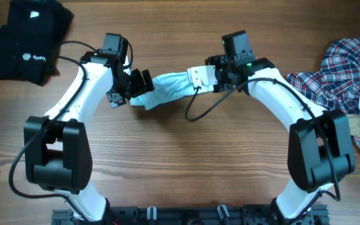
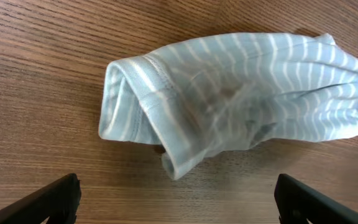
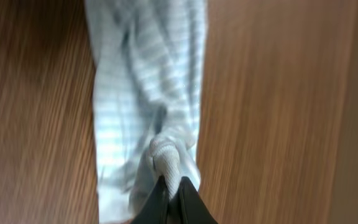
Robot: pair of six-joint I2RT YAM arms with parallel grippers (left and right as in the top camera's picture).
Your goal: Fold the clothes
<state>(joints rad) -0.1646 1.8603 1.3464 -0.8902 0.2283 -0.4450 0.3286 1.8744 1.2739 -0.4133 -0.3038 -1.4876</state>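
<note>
Soft pale-blue striped garment [image 2: 241, 93] is lying bunched, one end clamped in right gripper [image 3: 173, 190] jaws; left gripper [image 2: 178, 190] jaws are gaping, empty.

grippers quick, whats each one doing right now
left gripper: jaws open, holding nothing, at the free end of the striped garment.
right gripper: jaws shut on the garment's other, bunched end.
</note>
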